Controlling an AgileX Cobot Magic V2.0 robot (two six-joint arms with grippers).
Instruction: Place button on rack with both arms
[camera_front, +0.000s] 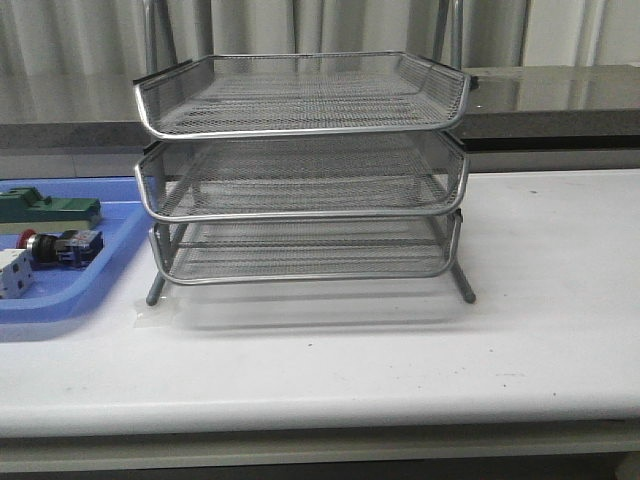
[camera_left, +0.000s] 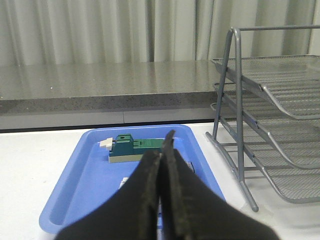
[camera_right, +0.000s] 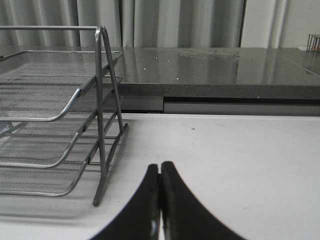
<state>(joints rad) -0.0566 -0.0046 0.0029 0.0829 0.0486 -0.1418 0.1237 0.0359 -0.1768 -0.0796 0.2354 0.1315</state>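
A green block lies in the blue tray.

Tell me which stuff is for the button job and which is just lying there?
For the job: button, rack, left gripper, right gripper.
Just lying about: green block, white block, blue tray.

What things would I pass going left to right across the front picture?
Blue tray holding the white block, the green block and the button → the rack → bare white table.

One rack (three tiers), one button, one blue tray.
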